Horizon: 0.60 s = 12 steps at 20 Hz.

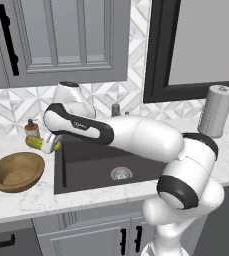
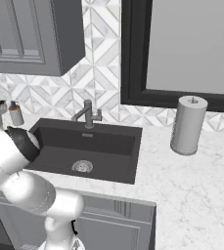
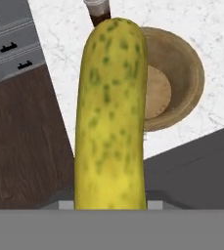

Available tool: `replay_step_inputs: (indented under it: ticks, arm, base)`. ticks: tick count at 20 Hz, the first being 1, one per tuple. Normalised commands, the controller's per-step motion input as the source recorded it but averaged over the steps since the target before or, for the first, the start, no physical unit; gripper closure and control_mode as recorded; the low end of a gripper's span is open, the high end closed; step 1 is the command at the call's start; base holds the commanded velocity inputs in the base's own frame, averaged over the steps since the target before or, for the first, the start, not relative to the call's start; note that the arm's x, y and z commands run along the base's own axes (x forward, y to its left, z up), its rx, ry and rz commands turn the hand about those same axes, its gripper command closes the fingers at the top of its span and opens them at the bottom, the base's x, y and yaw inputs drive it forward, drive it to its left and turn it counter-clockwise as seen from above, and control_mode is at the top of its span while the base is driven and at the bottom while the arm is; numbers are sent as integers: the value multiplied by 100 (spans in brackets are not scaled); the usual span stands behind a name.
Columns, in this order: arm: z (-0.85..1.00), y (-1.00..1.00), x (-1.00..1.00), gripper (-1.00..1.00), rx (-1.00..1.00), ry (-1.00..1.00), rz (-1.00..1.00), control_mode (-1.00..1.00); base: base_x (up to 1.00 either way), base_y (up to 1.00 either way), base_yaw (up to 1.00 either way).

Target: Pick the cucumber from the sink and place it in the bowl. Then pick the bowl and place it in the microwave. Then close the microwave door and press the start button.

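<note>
Left base view: gripper [image 1: 48, 142] clenched on the cucumber [image 1: 38, 142], held in the air by the sink [image 1: 86, 170] left rim, at about 1 o'clock from the bowl [image 1: 17, 171]; a small brown bottle [image 1: 32, 128] stands just behind
Right base view: sink basin bare but for the silver drain [image 2: 82, 166]; faucet [image 2: 88, 114] at 12 o'clock of it, paper towel roll [image 2: 188, 125] well to 3 o'clock
Hand view: cucumber runs 6 to 12 o'clock, covering the bowl's left side
Look: yellow skin, green speckles, slightly curved, blunt rounded tip
Risk: letting go here would likely drop it on the rim or counter, since the cucumber hangs off-centre; it may also roll and tip the shallow bowl
</note>
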Motion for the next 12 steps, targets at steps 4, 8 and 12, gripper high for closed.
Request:
replay_step_inputs:
  ticks: [4,8,12]
  arm:
    - [-17,85,14,100,-8,4,0,-100]
    - [-26,72,8,100,-1,0,-1,-100]
    - [-46,49,23,100,-1,0,-1,-100]
  base:
    - [0,0,0]
    - [0,0,0]
    - [0,0,0]
